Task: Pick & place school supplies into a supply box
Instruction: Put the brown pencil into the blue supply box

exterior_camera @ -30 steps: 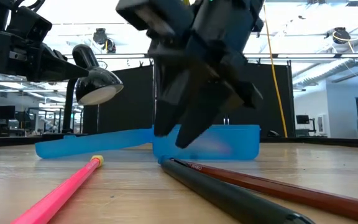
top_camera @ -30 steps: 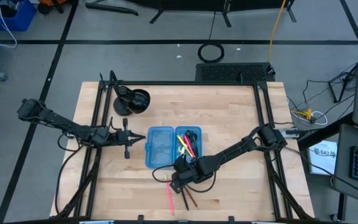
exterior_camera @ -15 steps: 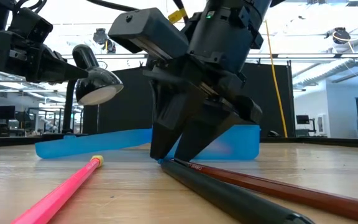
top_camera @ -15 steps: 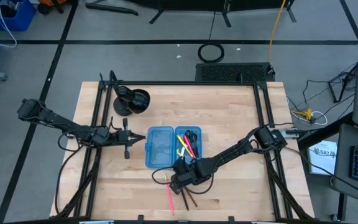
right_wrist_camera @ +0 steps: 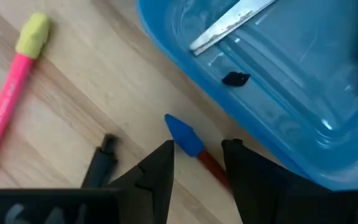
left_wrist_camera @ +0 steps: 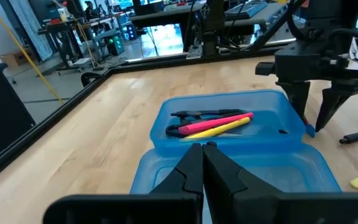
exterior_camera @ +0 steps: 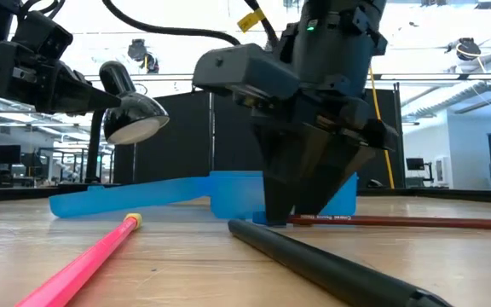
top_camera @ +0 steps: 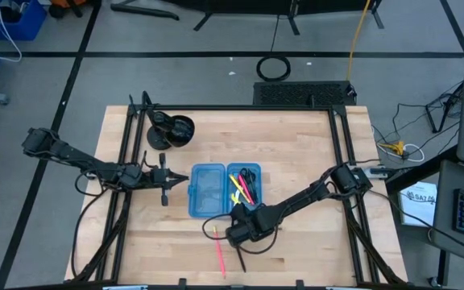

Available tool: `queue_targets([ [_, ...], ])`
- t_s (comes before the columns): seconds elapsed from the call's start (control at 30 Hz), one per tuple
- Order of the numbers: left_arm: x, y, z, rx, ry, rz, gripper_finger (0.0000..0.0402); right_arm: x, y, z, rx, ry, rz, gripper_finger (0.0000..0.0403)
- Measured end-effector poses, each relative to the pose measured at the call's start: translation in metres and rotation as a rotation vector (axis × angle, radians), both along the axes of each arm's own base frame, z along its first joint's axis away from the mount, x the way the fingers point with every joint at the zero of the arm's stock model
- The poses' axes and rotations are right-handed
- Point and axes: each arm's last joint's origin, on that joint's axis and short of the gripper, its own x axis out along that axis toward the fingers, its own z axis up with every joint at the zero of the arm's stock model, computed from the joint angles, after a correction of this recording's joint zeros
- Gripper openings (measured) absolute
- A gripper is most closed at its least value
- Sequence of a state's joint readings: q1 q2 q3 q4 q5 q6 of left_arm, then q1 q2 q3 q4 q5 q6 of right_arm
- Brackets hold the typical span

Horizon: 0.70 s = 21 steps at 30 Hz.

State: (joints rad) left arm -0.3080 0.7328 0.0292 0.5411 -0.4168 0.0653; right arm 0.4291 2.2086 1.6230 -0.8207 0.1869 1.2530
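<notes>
The wooden table point(top_camera: 296, 161) is seen carrying the open supply box point(top_camera: 224, 190), its 2 translucent blue halves lying flat side by side. In the half nearer the right arm, small scissors point(left_wrist_camera: 194, 114), a pink-red pen point(left_wrist_camera: 211, 121) and a yellow pen point(left_wrist_camera: 219, 127) are contained. The right gripper point(right_wrist_camera: 197, 160) is lowered to the table just outside that half's wall, and its jaws are held narrowly apart around a brown-red pencil with a blue tip point(right_wrist_camera: 184, 135); the blue tip is seen projecting just ahead of the fingertips, while the shaft lies between them and trails level behind in the low view point(exterior_camera: 399, 221). A dark pen point(exterior_camera: 331, 266) is found lying on the wood just beside the jaws, untouched, and a pink pencil with a yellow end point(exterior_camera: 83, 260) is seen farther out on the same side. The left gripper point(left_wrist_camera: 202, 163) is held just left of the box's other, empty half, with its jaws pressed together on nothing.
</notes>
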Motion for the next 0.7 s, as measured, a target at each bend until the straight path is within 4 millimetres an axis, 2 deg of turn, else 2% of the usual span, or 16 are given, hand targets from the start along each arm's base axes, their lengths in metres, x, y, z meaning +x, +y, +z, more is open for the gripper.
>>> queue_targets([
  [0.13,0.0,0.0,0.0,-0.024,-0.002,0.003,0.0008,-0.003,0.007,0.0,-0.007,0.002,0.064,0.0137],
  [0.33,0.0,0.0,0.0,-0.025,-0.003,0.003,0.0008,-0.001,0.02,0.001,-0.103,-0.038,0.439,0.0137],
  [0.43,0.0,0.0,0.0,-0.025,-0.003,0.003,0.0008,-0.001,0.026,0.003,-0.19,-0.06,0.571,0.0137],
  [0.7,0.0,0.0,0.0,-0.025,-0.003,0.004,0.0008,0.0,0.028,0.003,-0.269,-0.066,0.708,0.0137],
])
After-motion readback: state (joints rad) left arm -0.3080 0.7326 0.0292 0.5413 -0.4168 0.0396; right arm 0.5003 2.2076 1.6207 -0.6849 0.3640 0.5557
